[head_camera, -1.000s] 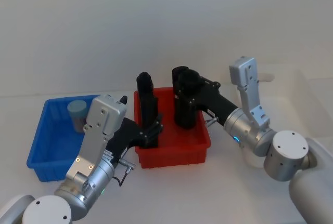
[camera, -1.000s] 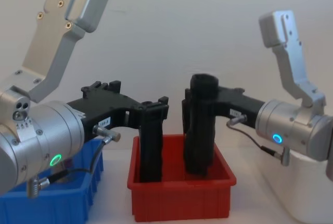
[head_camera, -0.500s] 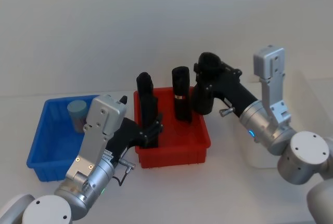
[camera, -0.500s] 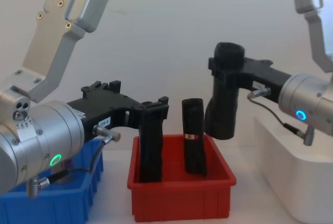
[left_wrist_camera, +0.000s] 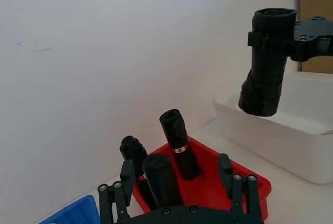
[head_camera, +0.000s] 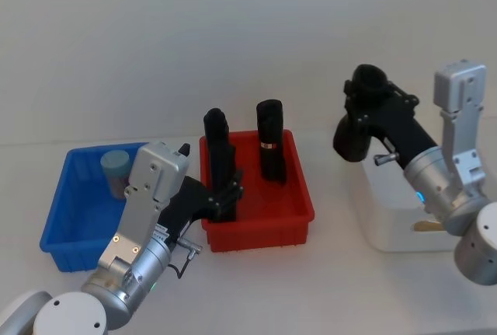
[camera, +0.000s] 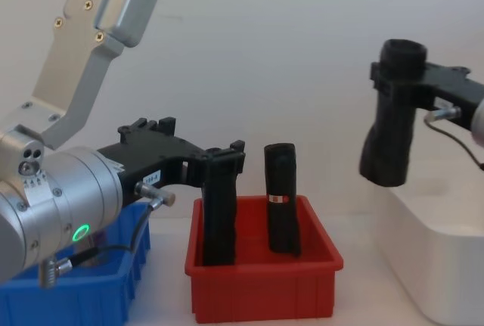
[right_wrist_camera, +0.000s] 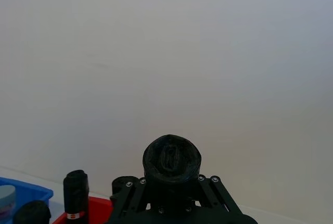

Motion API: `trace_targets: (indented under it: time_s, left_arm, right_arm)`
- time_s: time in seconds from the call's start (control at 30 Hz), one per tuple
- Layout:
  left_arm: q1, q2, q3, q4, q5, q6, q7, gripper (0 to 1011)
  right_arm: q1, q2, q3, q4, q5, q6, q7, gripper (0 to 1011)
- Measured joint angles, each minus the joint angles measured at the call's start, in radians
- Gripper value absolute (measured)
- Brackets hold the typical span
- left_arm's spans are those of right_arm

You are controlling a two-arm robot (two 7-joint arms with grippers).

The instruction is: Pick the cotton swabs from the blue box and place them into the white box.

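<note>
One jar of cotton swabs (head_camera: 115,170) with a pale teal lid stands in the far corner of the blue box (head_camera: 70,222) at the left. My right gripper (head_camera: 371,114) is shut on a tall black cylinder (head_camera: 357,121), not on a swab jar. It holds the cylinder tilted in the air above the near-left edge of the white box (head_camera: 388,230); the chest view shows the cylinder (camera: 392,118) over the box rim (camera: 439,265). My left gripper (head_camera: 227,193) is open over the red bin, its fingers wide on both sides of another black cylinder (left_wrist_camera: 161,178).
The red bin (head_camera: 260,226) sits between the blue and white boxes. It holds upright black cylinders, one with a red-and-white band (head_camera: 271,150). My left arm (head_camera: 140,234) stretches across the blue box's near right corner. A plain wall stands behind the table.
The right gripper has lifted its black cylinder out of the red bin and carried it up and to the right, over the white box. The left arm has not moved.
</note>
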Motion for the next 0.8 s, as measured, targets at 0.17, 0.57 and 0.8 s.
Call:
trace_targets:
  time_s: [0.17, 0.57, 0.8]
  left_arm:
    - [0.0, 0.0, 0.0, 0.0, 0.0, 0.0, 0.0, 1004]
    - [0.0, 0.0, 0.0, 0.0, 0.0, 0.0, 0.0, 1004]
    - [0.0, 0.0, 0.0, 0.0, 0.0, 0.0, 0.0, 1004]
  right_arm:
    - [-0.02, 0.02, 0.018, -0.032, 0.001, 0.018, -0.037, 340]
    - [-0.053, 0.054, 0.051, -0.075, 0.009, 0.055, -0.084, 516]
    - [-0.057, 0.061, 0.059, -0.077, 0.015, 0.064, -0.083, 734]
